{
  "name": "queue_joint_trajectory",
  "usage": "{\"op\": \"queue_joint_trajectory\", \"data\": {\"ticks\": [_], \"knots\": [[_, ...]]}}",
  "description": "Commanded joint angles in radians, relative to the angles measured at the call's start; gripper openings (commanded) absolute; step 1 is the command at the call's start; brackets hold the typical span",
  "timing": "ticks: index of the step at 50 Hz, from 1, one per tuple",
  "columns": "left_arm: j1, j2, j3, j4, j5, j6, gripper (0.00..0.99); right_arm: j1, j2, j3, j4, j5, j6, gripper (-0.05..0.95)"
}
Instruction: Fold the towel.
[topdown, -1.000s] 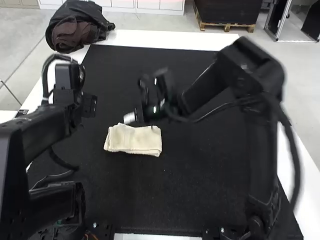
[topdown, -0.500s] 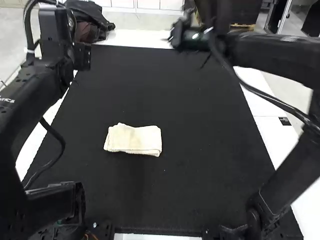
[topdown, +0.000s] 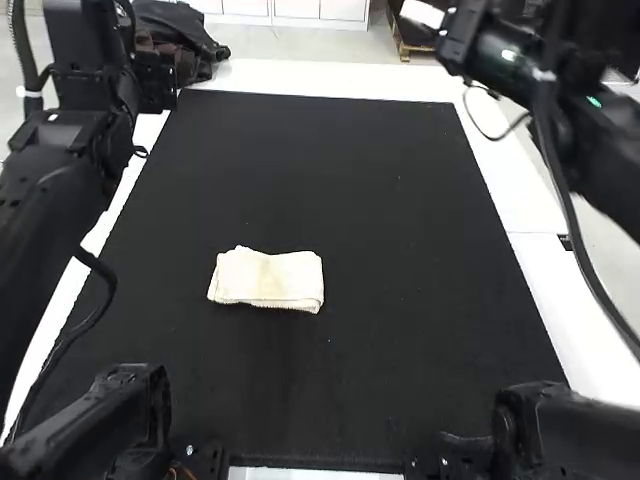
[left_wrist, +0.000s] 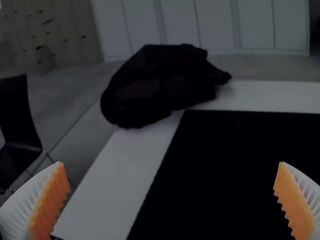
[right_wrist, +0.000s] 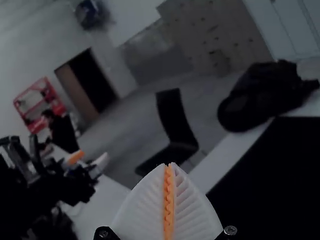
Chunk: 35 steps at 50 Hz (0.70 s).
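The left gripper has its jaws wide apart, with nothing between the orange pads. The right gripper has its jaws together, pads meeting along their length, and holds nothing. Neither touches the towel, which lies on the black mat, a little left of the middle in the high view. It is cream, folded into a small, flat oblong, its layers showing along the near edge, its outline slightly uneven.

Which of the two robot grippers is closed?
The right gripper: its two fingertips meet, while those of the left gripper stand wide apart.
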Motion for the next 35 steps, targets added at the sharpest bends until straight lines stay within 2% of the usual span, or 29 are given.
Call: {"op": "queue_joint_trajectory", "data": {"ticks": [1, 6, 11, 17, 19, 21, 31, 33, 35], "knots": [[-0.014, -0.087, 0.026, 0.004, 0.016, -0.043, 0.959, -0.051, -0.171, -0.039, 0.017, -0.008, 0.038, -0.02], [-0.023, -0.163, 0.017, 0.006, 0.023, -0.056, 0.957, -0.106, -0.33, -0.085, 0.008, 0.016, 0.04, -0.02], [-0.032, -0.228, 0.008, 0.004, 0.023, -0.066, 0.957, -0.167, -0.484, -0.127, -0.011, 0.018, 0.037, 0.16], [-0.034, -0.306, -0.023, 0.012, 0.023, -0.068, 0.959, -0.23, -0.642, -0.18, -0.034, 0.021, 0.021, 0.57], [-0.034, -0.341, -0.042, 0.018, 0.023, -0.068, 0.957, -0.25, -0.694, -0.199, -0.045, 0.024, 0.011, 0.77], [-0.032, -0.374, -0.057, 0.027, 0.023, -0.068, 0.957, -0.262, -0.731, -0.208, -0.052, 0.035, -0.008, 0.91], [-0.029, -0.561, -0.166, 0.09, 0.025, -0.068, 0.959, -0.278, -0.886, -0.222, -0.132, 0.188, -0.153, 0.92], [-0.029, -0.599, -0.187, 0.093, 0.025, -0.068, 0.959, -0.278, -0.886, -0.211, -0.199, 0.239, -0.213, 0.92], [-0.029, -0.631, -0.203, 0.093, 0.023, -0.068, 0.959, -0.272, -0.886, -0.209, -0.226, 0.296, -0.238, 0.92]]}}
